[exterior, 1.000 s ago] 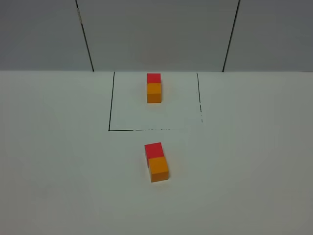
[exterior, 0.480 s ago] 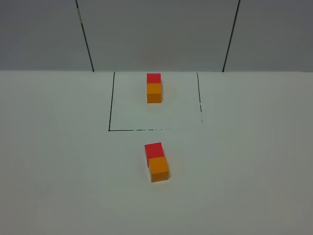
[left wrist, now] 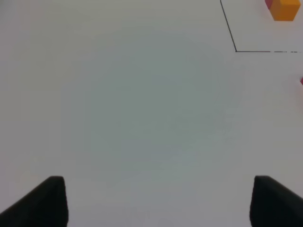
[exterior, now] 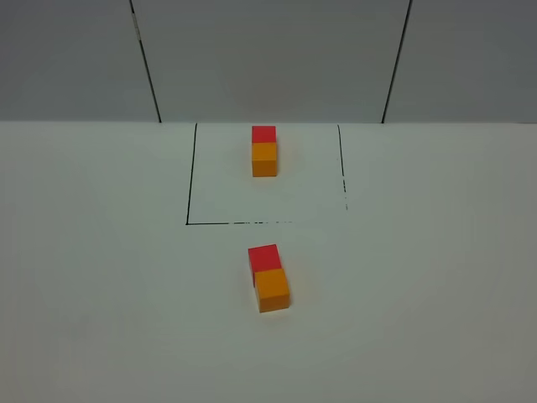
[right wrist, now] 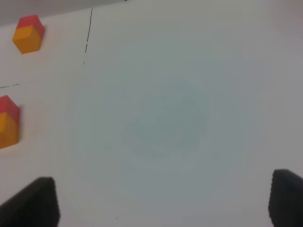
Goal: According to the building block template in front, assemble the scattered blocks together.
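Observation:
The template, a small red cube (exterior: 263, 133) joined to an orange cube (exterior: 264, 159), stands inside a black-lined square at the back. The loose red cube (exterior: 263, 257) and loose orange cube (exterior: 273, 290) sit touching face to face in front of the square, red behind orange and slightly offset. The right wrist view shows the template (right wrist: 28, 34) and the loose pair (right wrist: 8, 122). The left wrist view shows the template's orange cube (left wrist: 285, 9). My left gripper (left wrist: 158, 201) and right gripper (right wrist: 163, 198) are open, empty and away from the blocks; neither shows in the exterior view.
A thin black line (exterior: 191, 176) marks the square on the white table (exterior: 101, 277). A grey panelled wall (exterior: 268, 59) stands behind the table's far edge.

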{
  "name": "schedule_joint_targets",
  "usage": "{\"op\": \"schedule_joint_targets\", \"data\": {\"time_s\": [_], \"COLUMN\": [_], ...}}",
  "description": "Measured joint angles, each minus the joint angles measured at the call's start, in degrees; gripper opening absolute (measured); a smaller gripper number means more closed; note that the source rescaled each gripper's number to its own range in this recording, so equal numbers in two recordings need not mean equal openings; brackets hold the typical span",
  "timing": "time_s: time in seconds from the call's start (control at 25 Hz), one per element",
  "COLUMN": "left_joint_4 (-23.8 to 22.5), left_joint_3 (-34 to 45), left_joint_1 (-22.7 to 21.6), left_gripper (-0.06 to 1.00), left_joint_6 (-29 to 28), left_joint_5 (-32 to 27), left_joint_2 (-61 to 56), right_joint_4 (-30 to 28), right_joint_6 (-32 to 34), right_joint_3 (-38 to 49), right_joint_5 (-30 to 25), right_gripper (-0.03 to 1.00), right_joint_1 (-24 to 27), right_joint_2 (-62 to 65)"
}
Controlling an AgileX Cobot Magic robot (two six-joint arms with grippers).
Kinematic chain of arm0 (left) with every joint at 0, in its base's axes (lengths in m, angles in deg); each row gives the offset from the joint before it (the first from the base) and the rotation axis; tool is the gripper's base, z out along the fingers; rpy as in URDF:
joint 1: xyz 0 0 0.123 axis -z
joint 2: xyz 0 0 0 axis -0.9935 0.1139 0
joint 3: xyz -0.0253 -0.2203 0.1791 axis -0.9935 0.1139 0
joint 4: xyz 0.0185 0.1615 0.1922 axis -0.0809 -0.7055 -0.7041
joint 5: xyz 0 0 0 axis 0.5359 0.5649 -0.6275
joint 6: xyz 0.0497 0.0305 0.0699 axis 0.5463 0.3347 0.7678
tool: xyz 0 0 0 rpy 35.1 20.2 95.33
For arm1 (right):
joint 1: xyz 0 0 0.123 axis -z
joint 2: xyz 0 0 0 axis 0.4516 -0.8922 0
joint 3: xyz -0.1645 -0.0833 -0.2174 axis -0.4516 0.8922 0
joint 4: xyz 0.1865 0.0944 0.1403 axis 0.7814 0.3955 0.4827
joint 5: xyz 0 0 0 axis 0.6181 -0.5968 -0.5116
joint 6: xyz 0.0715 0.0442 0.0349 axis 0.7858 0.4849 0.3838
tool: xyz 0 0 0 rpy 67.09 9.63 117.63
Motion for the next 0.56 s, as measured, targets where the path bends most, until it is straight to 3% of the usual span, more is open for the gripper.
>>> {"op": "schedule_joint_targets", "data": {"time_s": [0.56], "left_joint_4": [0.0], "left_joint_3": [0.0], "left_joint_1": [0.0], "left_gripper": [0.65], "left_joint_6": [0.0], "left_joint_5": [0.0], "left_joint_2": [0.0], "right_joint_4": [0.0], "right_joint_6": [0.0], "right_joint_3": [0.0], "right_joint_5": [0.0], "right_gripper": [0.77], "right_joint_1": [0.0], "right_joint_2": [0.0]}}
